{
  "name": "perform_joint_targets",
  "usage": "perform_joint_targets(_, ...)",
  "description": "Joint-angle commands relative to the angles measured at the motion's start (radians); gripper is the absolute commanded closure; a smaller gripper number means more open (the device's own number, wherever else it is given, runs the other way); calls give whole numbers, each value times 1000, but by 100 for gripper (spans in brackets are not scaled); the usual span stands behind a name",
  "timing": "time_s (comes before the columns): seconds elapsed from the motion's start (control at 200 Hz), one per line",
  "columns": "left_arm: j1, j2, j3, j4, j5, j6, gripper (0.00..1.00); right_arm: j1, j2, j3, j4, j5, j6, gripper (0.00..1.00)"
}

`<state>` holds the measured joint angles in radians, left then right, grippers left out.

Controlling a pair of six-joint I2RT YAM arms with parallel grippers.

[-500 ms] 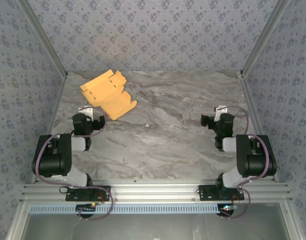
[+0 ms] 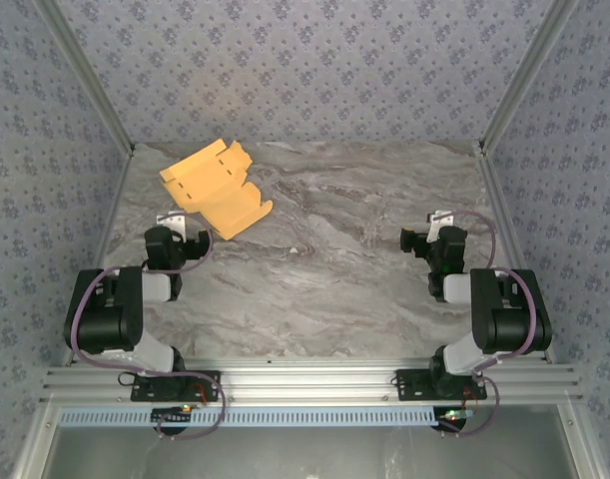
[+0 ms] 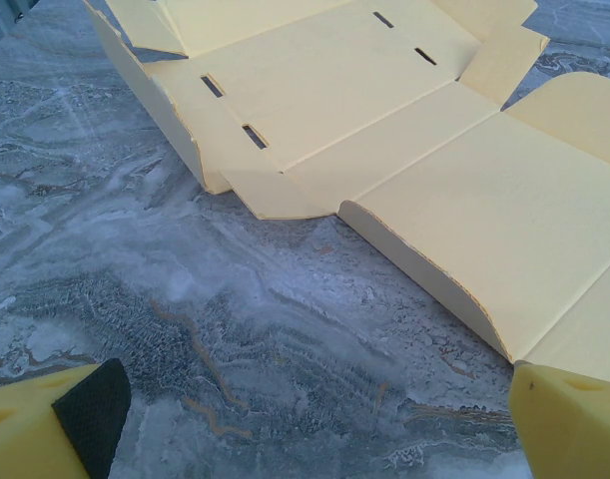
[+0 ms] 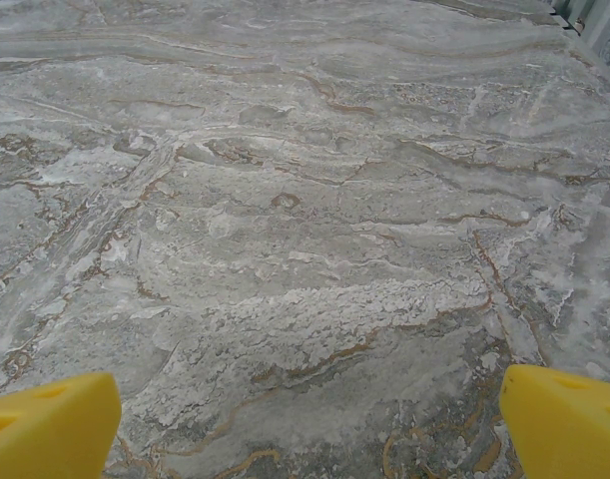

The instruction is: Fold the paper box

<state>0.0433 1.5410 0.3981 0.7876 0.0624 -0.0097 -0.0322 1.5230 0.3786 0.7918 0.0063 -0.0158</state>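
Left gripper point(image 3: 309, 424) hangs released, its fingers spread wide over the marbled desk point(image 2: 344, 269), just short of the paper box point(image 2: 215, 190). That yellow-orange sheet lies unfolded at the far left of the desk, some flaps tilted up, a rounded flap nearest. Bare desk lies between them. Right gripper point(image 4: 309, 419), also released, hovers over bare marble, well apart from the sheet.

Grey marbled tabletop point(image 2: 324, 269); blue-grey patterned walls point(image 2: 305, 70); aluminium frame rail point(image 2: 305, 381) at near edge.
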Motion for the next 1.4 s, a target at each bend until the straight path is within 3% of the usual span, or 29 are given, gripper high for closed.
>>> perform_joint_targets(0.0, -1, -8, 18, 21, -3, -6, 1, -6, -3, 19, 0, -10, -12, 0)
perform_joint_targets(0.365, 1, -13, 26, 7, -16, -15, 1, -10, -3, 19, 0, -15, -9, 0)
perform_joint_targets(0.425, -22, -87, 60, -115, 10, 18, 1, -15, -2, 19, 1, -25, -6, 0)
perform_joint_targets(0.48, -61, -181, 136, -335, -64, 15, 1, -15, -5, 15, 6, -23, -4, 0)
perform_joint_targets(0.56, -109, -276, 201, -530, -120, -3, 1, -10, -62, 8, -22, 83, 31, 0)
perform_joint_targets(0.655, -127, -382, 249, -713, -199, -179, 1, -5, -209, 83, -288, 195, 103, 0)
perform_joint_targets(0.75, -121, -447, 361, -1022, -306, -453, 1, 16, -314, 123, -452, 138, 93, 0)
perform_joint_targets(0.83, -95, -491, 384, -1091, -186, -507, 1, 42, -399, 133, -523, 154, 109, 0)
perform_joint_targets(0.919, -65, -525, 362, -1057, -53, -572, 1, 34, -460, 217, -730, 277, 355, 0)
perform_joint_targets(0.979, -59, -501, 364, -1020, 6, -528, 1, 18, -465, 312, -1006, 374, 667, 0)
perform_joint_targets(1.019, -58, -459, 389, -1040, 4, -521, 1, -11, -451, 385, -1187, 350, 830, 0)
perform_joint_targets(1.079, -60, -366, 452, -1097, 5, -514, 1, -63, -429, 420, -1204, 199, 808, 0)
perform_joint_targets(1.114, -60, -306, 486, -1120, 12, -515, 1, -55, -416, 437, -1214, 171, 795, 0)
perform_joint_targets(1.234, -73, -140, 587, -1152, -24, -531, 1, 59, -383, 460, -1211, 227, 691, 0)
perform_joint_targets(1.394, -80, 76, 756, -1228, -109, -510, 18, 225, -329, 516, -1272, 352, 601, 2)
